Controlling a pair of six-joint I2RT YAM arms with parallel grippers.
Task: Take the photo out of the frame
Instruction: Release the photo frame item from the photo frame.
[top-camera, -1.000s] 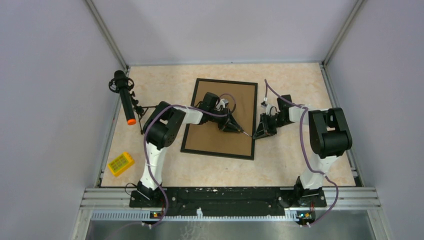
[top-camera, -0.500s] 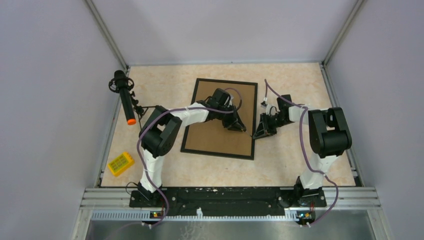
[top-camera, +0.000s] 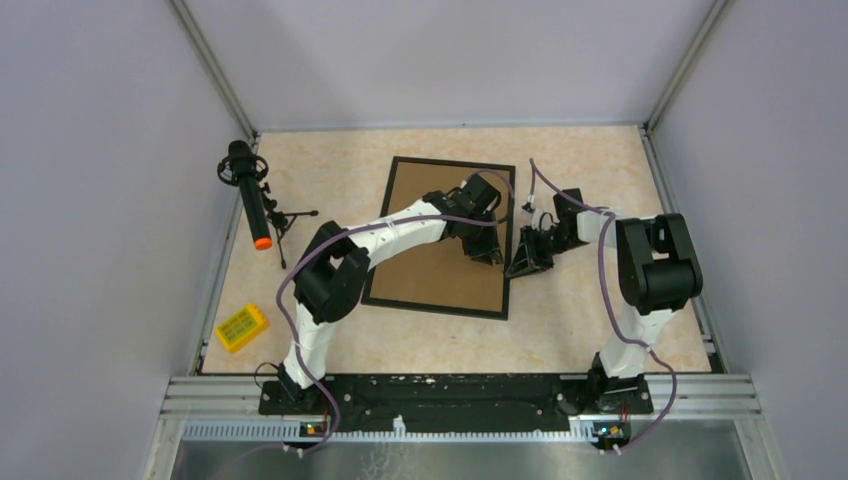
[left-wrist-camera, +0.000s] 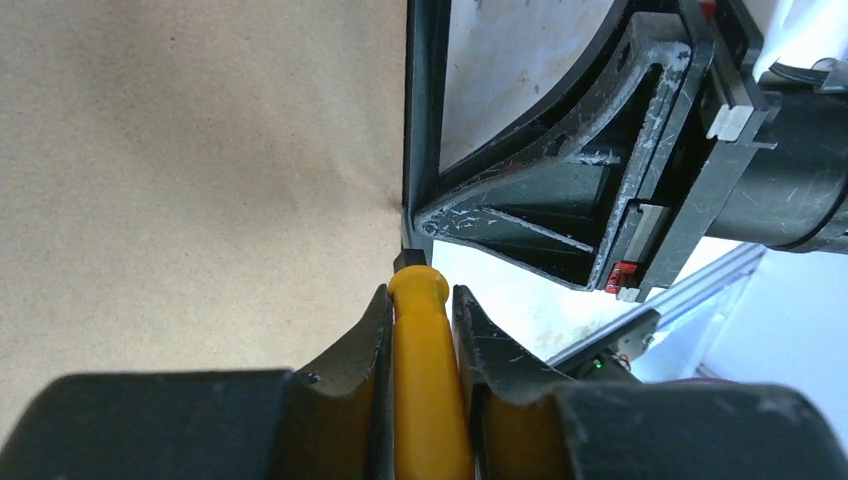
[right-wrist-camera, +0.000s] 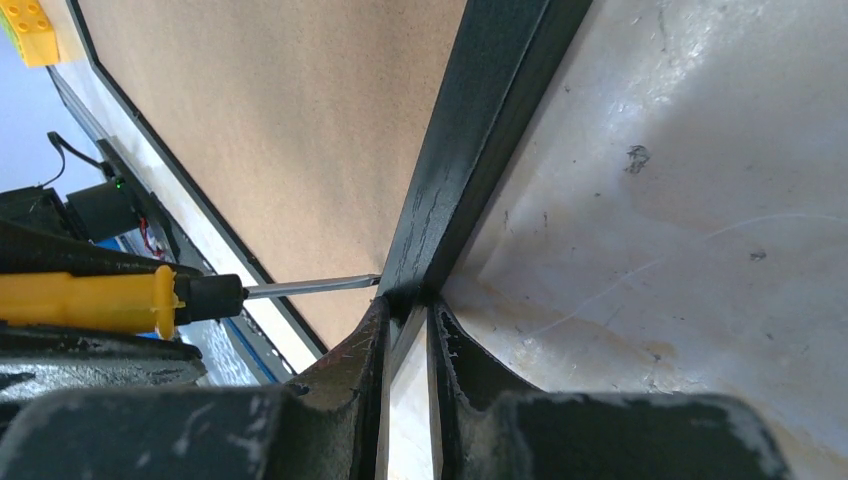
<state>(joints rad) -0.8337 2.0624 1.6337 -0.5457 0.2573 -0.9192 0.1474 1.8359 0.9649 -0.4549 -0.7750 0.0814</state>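
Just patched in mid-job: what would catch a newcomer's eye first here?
The big black-edged frame lies brown back up at mid-table, with no photo showing. At its right edge the left gripper holds a yellow-handled screwdriver, its tip at the inner side of the border. The right gripper pinches that same border from outside.

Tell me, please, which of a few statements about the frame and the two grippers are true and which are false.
1. The frame lies back up, its brown board showing. True.
2. The left gripper holds a yellow-handled screwdriver. True.
3. The photo lies beside the frame. False: no photo is visible anywhere.
4. The right gripper hovers over the yellow block. False: it is shut on the frame's right border, and the block lies far to the left.
5. The screwdriver's tip meets the frame's right edge, next to the right gripper. True.
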